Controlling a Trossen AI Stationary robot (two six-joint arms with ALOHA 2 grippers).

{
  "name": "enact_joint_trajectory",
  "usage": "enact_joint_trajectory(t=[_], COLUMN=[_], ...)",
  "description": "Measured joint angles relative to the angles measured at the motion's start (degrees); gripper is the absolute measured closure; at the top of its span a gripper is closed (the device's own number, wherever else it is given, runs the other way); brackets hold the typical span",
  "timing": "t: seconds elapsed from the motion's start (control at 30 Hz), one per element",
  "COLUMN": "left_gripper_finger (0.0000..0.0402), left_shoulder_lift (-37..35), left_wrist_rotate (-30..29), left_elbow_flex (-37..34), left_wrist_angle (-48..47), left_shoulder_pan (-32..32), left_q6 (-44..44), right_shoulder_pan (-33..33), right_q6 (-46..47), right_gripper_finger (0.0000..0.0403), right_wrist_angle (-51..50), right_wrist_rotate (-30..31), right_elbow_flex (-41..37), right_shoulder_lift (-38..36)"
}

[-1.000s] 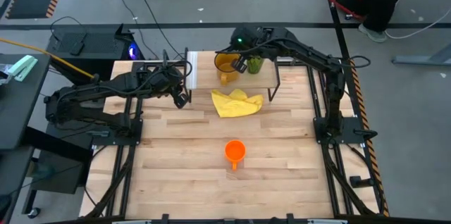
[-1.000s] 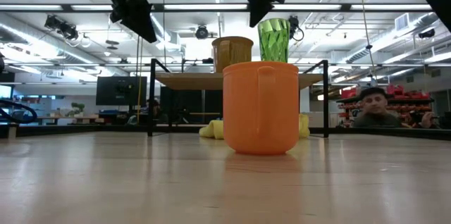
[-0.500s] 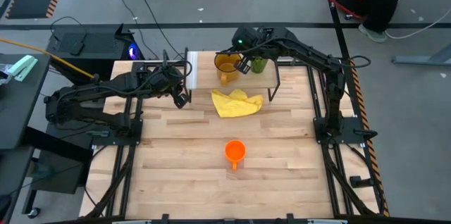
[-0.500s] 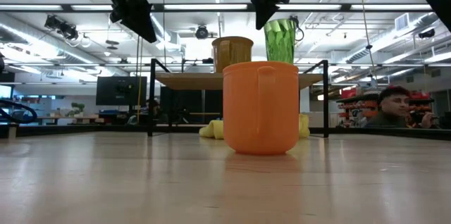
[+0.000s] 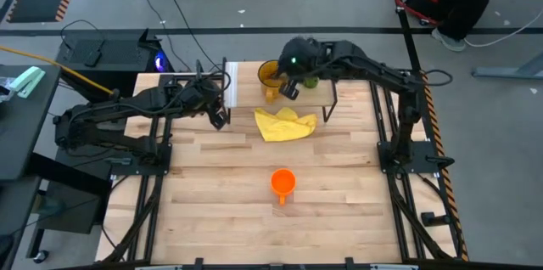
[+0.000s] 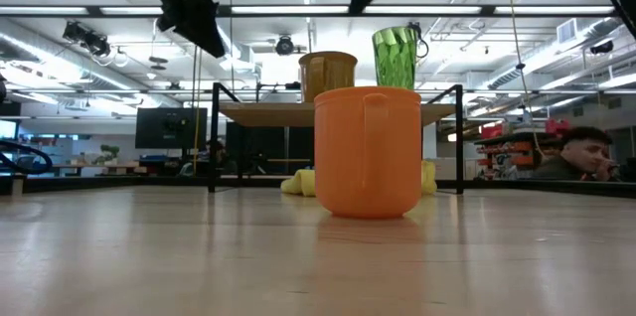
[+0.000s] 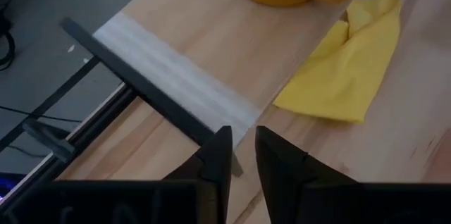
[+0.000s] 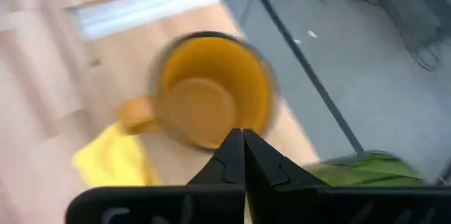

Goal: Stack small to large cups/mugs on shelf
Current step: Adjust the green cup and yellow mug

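On the shelf (image 5: 231, 79) stand the amber-yellow mug (image 5: 271, 75) and, to its right, the green tumbler (image 6: 396, 58). The small orange mug (image 5: 282, 182) stands upright on the tabletop, toward the near edge. My right gripper (image 8: 243, 146) is shut with nothing in it. It hangs above the shelf between the amber mug (image 8: 208, 97) and the tumbler (image 8: 366, 168). My left gripper (image 7: 239, 157) hovers by the shelf's left end (image 7: 169, 69), its fingers slightly apart and holding nothing.
A crumpled yellow cloth (image 5: 286, 123) lies on the table just in front of the shelf. The shelf's thin black legs (image 6: 211, 137) stand at its corners. Bare tabletop lies on both sides of the orange mug (image 6: 368, 152). A person sits beyond the table at the right (image 6: 581, 152).
My shut right gripper was at the green tumbler's rim, and the tumbler slid a little toward the shelf's right end. The gripper then rose clear and drew back toward the table's near edge, over the amber mug.
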Motion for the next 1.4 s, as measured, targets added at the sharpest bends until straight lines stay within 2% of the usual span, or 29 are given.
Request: enact_joint_trajectory(t=[0.13, 0.23, 0.4, 0.57, 0.73, 0.8, 0.9, 1.0, 1.13, 1.23, 1.33, 1.4], left_gripper_finger=[0.0328, 0.0334, 0.0339, 0.0338, 0.0347, 0.0352, 0.0358, 0.0363, 0.0369, 0.0374, 0.0378, 0.0382], left_shoulder_lift=[0.9, 2.5, 6.5, 9.4, 10.6, 10.6, 10.6, 10.6, 10.6, 10.6, 11.5, 12.9], left_wrist_rotate=[0.1, 0.6, 4.8, 5.9, 10.4, 12.7, 13.4, 13.4, 13.5, 13.6, 14.8, 16.5], left_elbow_flex=[0.1, 0.1, 0.1, 0.0, 0.0, 0.0, 0.0, 0.0, 0.0, 0.0, 0.0, 0.0], left_wrist_angle=[6.0, 11.6, 16.1, 19.3, 25.1, 26.6, 27.0, 27.0, 27.2, 27.8, 29.2, 30.2], left_shoulder_pan=[0.0, 0.6, 3.9, 7.2, 9.1, 9.7, 10.2, 10.4, 10.4, 10.4, 10.4, 10.7], left_q6=[0.0, 0.5, 0.7, 2.7, 3.1, 3.1, 3.1, 3.0, 3.0, 2.8, 1.5, 1.1], right_shoulder_pan=[5.7, 10.5, 20.7, 32.8, 44.1, 47.6, 52.6, 57.6, 62.0, 63.0, 62.9, 61.9], right_q6=[-0.3, -0.3, 4.9, 16.0, 24.2, 31.5, 47.0, 58.7, 59.7, 57.4, 55.3, 55.0], right_gripper_finger=[0.0402, 0.0402, 0.0402, 0.0402, 0.0401, 0.0401, 0.0401, 0.0400, 0.0401, 0.0399, 0.0398, 0.0399], right_wrist_angle=[-0.2, -1.0, -8.4, -16.1, -15.5, -15.6, -15.2, -5.6, 19.2, 36.8, 49.9, 54.8], right_wrist_rotate=[-0.3, 1.9, 11.4, 23.4, 28.0, 30.1, 33.5, 37.6, 41.8, 46.0, 48.7, 48.8], right_elbow_flex=[0.0, 0.0, 0.0, -0.5, -5.7, -12.2, -27.5, -46.5, -67.9, -80.7, -89.3, -92.7], right_shoulder_lift=[-0.1, -0.2, -0.2, -0.2, -2.4, -5.3, -11.9, -18.8, -25.8, -27.9, -28.3, -28.0])
